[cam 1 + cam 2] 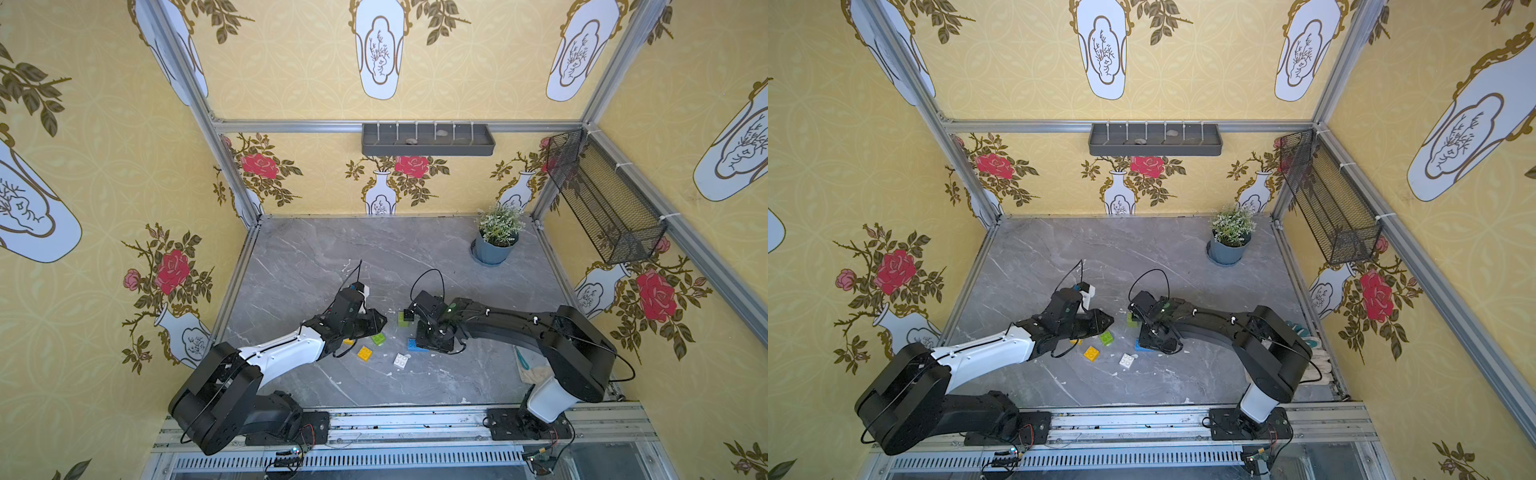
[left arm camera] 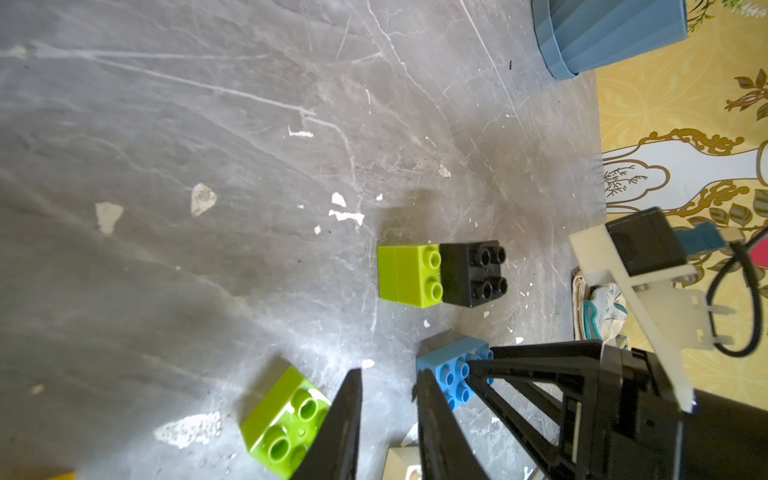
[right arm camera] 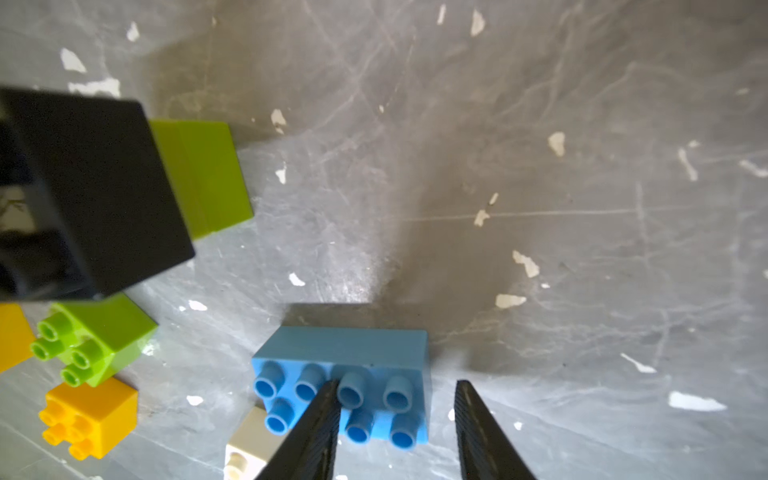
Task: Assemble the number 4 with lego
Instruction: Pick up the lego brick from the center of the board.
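The lego lies loose near the middle of the grey table. A lime green brick joined to a black one stands upright. A blue 2x4 brick sits studs up under my right gripper. That gripper is open, with one finger over the studs and the other past the brick's end. My left gripper is open with nothing between its fingers. It hovers beside a single lime green brick. A yellow brick and a white brick lie nearer the front.
A second yellow brick shows partly under the left arm. A potted plant stands at the back right. A cloth lies by the right arm's base. A wire basket hangs on the right wall.
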